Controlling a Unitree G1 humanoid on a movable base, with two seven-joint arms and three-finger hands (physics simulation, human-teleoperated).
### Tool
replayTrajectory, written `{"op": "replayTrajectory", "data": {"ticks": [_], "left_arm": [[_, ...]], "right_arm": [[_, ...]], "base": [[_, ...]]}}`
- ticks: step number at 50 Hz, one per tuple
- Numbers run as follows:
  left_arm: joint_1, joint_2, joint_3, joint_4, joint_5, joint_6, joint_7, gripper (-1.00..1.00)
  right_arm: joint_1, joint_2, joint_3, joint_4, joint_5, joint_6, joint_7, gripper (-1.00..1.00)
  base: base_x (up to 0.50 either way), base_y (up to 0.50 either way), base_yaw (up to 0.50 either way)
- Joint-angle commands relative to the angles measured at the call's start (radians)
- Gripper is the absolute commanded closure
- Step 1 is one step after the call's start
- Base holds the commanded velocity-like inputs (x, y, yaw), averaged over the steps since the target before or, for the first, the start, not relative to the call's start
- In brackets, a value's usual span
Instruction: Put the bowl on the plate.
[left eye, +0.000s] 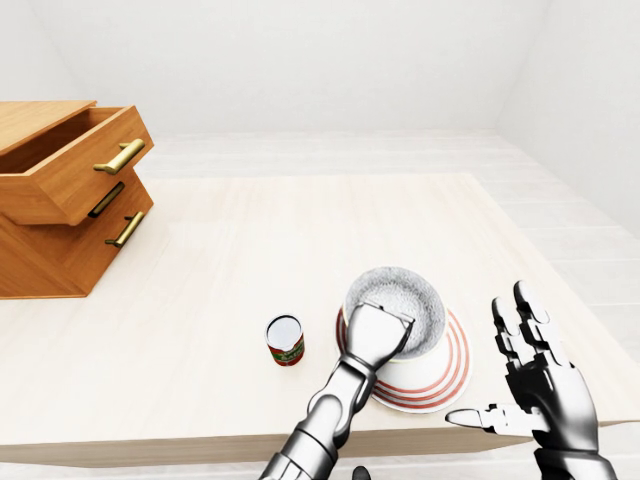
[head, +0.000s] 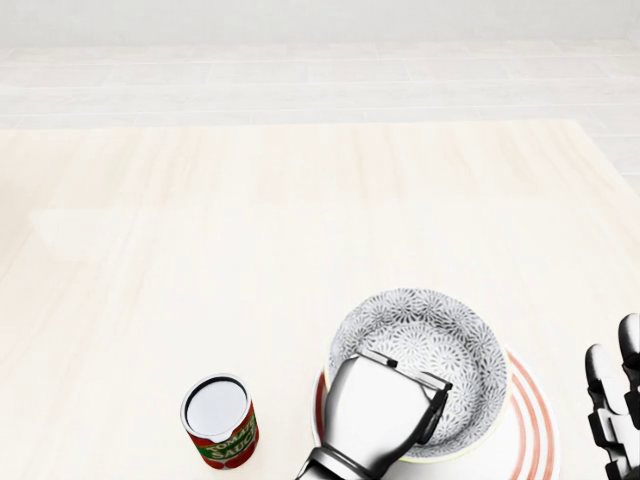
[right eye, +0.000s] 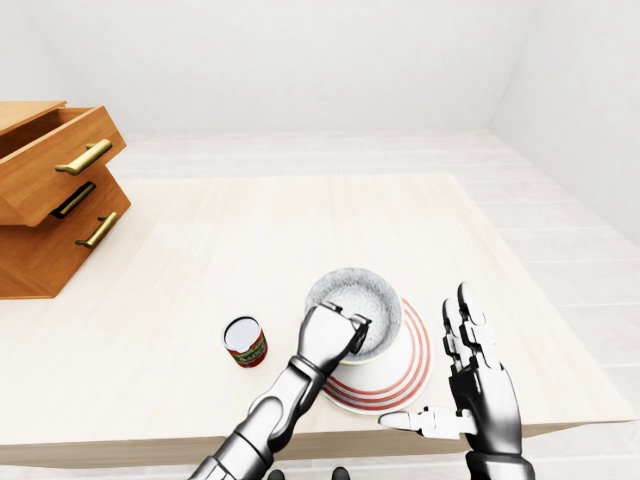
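Bowl (head: 420, 365) sits over the plate (head: 530, 425), toward its left side. Left hand (head: 385, 410) grasps the bowl's near rim, fingers (head: 432, 398) hooked inside; seated or slightly lifted, unclear. Right hand (left eye: 535, 375) released, just right of the plate.

One grey patterned bowl (head: 430, 345), one red-ringed white plate (head: 530, 425) under the left hand (head: 385, 410), one red tomato-sauce can (head: 220, 420) to its left, one wooden drawer chest (left eye: 60, 200), one pale wooden table (left eye: 250, 250).
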Motion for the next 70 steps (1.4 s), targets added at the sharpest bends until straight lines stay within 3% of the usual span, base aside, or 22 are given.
{"op": "replayTrajectory", "data": {"ticks": [1,10,19,70], "left_arm": [[0.002,-0.006,-0.01,0.034,-0.011,0.0,0.043,1.0],[-0.014,-0.006,-0.003,0.098,0.0,0.0,0.043,1.0],[0.029,-0.003,-0.024,0.053,0.007,0.0,0.043,1.0],[0.039,-0.002,-0.032,0.092,0.018,0.0,0.043,1.0]], "right_arm": [[-0.009,-0.004,-0.001,0.02,-0.002,0.0,-0.002,-1.0],[-0.013,-0.01,0.005,0.029,-0.003,0.0,-0.007,-1.0],[-0.015,-0.017,0.009,0.042,-0.004,0.0,-0.016,-1.0],[-0.01,-0.013,0.007,0.024,-0.006,0.0,-0.012,-1.0]], "base": [[0.0,0.0,0.0],[0.0,0.0,0.0],[0.0,0.0,0.0],[0.0,0.0,0.0]]}}
